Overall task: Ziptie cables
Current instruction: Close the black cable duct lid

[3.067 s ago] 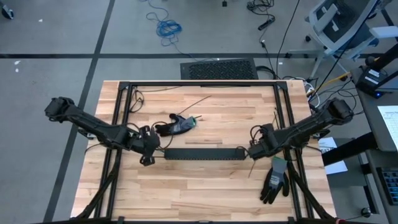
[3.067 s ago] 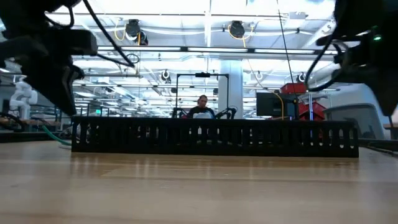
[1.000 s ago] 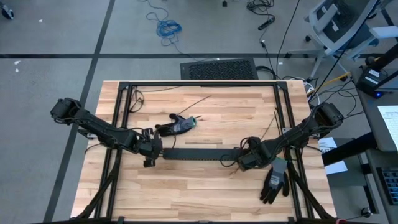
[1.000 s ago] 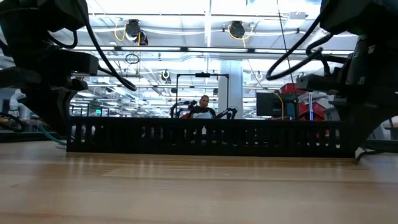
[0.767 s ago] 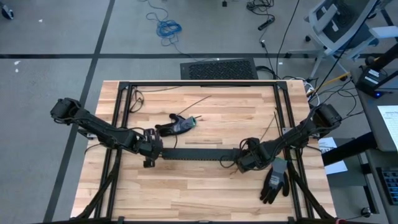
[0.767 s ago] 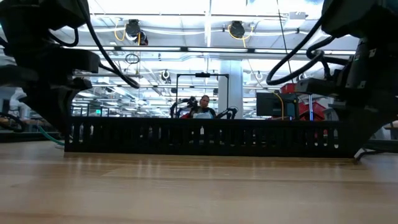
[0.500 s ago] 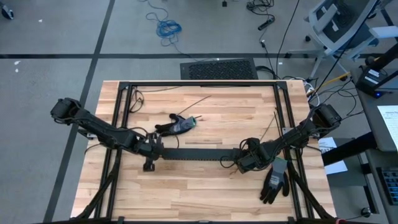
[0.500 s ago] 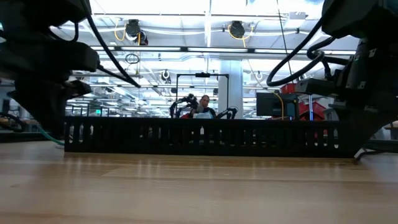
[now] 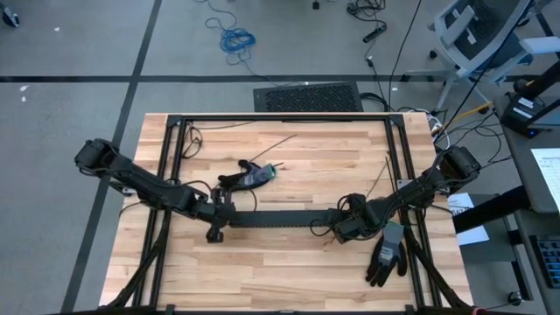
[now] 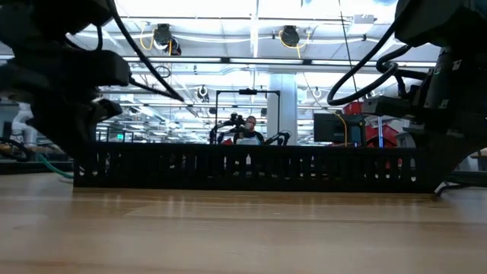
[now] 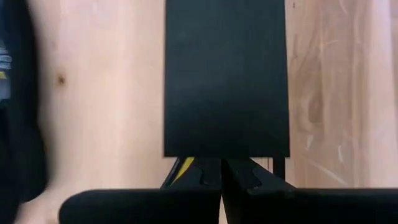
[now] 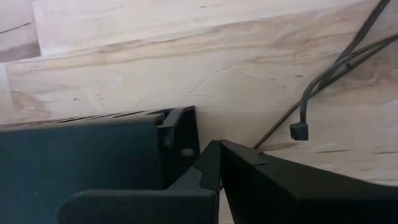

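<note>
So both arms are parked at the ends of the black slotted duct, which lies lengthwise across the middle of the wooden table. The left gripper sits right at the duct's left end with its fingers pinched fully together, and it isn't holding anything; in its wrist view the closed fingers meet just in front of the duct's end, with a bit of yellow showing just beside them. The right gripper is at the duct's right end, fingers also pressed together with nothing between them; its wrist view has the duct's corner just beside the fingertips, and a thin black ziptie lies on the wood near it.

The cables themselves: thin black ones loop near both grippers, besides that yellow scrap by the left gripper.

Behind the duct there's a dark glove with some green on it, and another black glove lies past the duct's right end, close to the right arm.
</note>
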Controlling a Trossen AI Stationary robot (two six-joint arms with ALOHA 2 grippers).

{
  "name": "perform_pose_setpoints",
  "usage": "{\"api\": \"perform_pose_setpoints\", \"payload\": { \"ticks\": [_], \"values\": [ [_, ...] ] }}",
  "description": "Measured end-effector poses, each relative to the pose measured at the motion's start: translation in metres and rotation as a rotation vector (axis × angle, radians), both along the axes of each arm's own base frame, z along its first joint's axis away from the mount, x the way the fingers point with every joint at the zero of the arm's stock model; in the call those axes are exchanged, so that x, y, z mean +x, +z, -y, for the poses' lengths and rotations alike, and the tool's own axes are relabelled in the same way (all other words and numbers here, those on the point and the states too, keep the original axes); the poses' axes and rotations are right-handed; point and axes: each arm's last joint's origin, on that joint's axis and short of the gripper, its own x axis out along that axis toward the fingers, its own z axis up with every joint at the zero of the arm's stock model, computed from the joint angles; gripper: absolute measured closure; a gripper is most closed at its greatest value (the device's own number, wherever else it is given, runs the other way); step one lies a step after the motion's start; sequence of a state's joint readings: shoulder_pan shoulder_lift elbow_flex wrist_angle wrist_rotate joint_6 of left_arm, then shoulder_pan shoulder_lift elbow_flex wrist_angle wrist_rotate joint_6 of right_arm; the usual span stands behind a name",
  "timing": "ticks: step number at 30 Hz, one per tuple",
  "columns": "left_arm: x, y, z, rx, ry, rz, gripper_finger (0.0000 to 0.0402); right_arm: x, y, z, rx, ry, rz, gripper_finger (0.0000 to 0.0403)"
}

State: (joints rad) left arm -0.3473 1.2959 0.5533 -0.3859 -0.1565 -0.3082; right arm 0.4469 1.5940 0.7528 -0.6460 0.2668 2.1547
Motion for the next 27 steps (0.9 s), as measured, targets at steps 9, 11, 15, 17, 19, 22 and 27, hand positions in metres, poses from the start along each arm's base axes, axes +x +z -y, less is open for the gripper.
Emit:
{"api": "perform_pose_setpoints", "payload": {
  "ticks": [9,11,15,17,19,22,27],
  "values": [
    [0.007,-0.012,0.003,0.004,-0.004,-0.046,0.0402,0.000,0.000,0.000,0.003,-0.006,0.004,0.0403],
    [0.005,-0.009,0.002,0.001,0.000,-0.046,0.0401,0.000,0.000,0.000,0.002,-0.007,-0.003,0.0403],
    [-0.003,0.004,-0.001,0.005,-0.002,-0.024,0.0401,-0.001,0.000,0.001,-0.004,-0.008,-0.018,0.0403],
    [-0.008,0.011,-0.003,0.008,-0.001,-0.025,0.0401,-0.002,0.000,0.001,-0.005,-0.008,-0.019,0.0403],
    [-0.017,0.016,-0.006,0.019,-0.002,-0.058,0.0401,-0.002,0.000,0.001,-0.006,-0.007,-0.020,0.0403],
    [-0.028,0.022,-0.009,0.017,-0.008,-0.099,0.0401,-0.003,0.000,0.001,-0.011,-0.001,-0.030,0.0403],
    [-0.037,0.041,-0.012,-0.038,-0.021,-0.028,0.0401,-0.006,0.005,-0.001,0.012,0.188,-0.085,0.0403]
  ]
}}
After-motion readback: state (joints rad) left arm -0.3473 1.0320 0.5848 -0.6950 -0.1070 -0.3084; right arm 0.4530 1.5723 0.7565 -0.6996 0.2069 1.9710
